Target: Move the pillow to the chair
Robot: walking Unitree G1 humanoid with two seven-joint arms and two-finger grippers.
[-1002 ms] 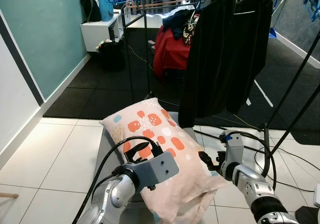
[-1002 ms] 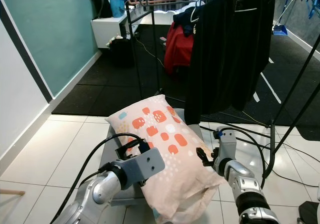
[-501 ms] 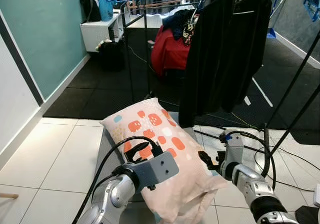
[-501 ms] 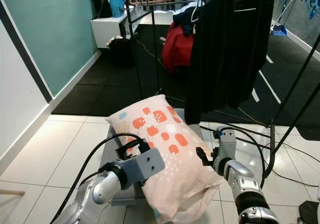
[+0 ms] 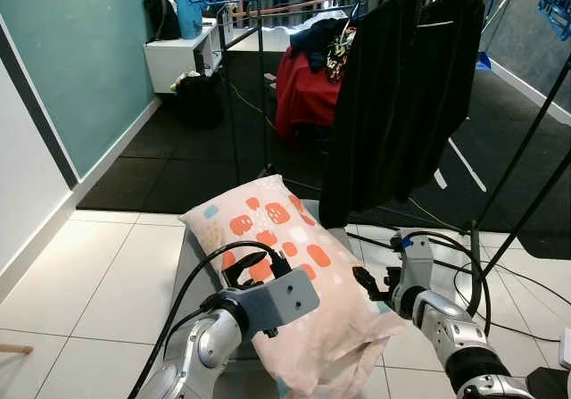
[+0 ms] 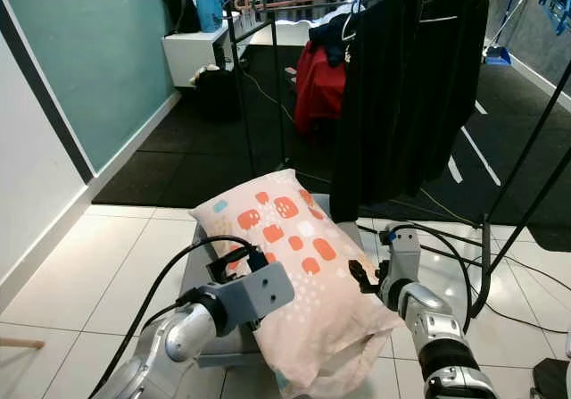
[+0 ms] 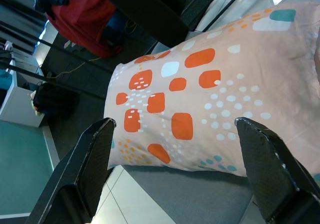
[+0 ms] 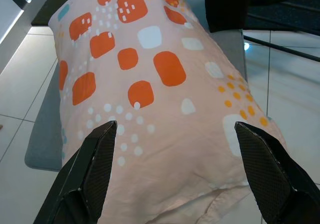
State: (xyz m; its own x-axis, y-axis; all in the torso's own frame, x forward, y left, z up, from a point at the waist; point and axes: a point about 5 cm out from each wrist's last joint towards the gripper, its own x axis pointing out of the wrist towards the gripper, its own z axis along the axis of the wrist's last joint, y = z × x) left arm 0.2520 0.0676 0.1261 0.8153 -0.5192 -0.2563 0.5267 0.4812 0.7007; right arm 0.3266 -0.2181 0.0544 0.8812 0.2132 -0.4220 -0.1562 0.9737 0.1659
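The pillow (image 5: 290, 270), pale pink with orange and white squares, is the landmark: it lies on a low grey padded surface (image 5: 198, 256) standing on the white tiled floor (image 5: 98, 274), its near end overhanging the surface's front edge. To the left of the pillow, the left pincer (image 7: 175, 169) hovers clear of its near left flank, and the left wrist view shows its two black fingers (image 7: 82, 166) spread wide with the pillow beyond their tips. To the right of the pillow, the right pincer (image 8: 180, 176) hovers at its near right flank, its fingers (image 8: 262, 171) likewise held wide apart over the patterned cover without clamping it. Behind the pillow stands a black clothes rack (image 5: 260, 78) with dark garments (image 5: 401, 95) hanging just beyond the pillow's far right corner, and a red garment (image 5: 303, 87) heaped farther back. Well behind and to the left of the pillow, a teal wall (image 5: 80, 51) meets a white cabinet (image 5: 178, 60).
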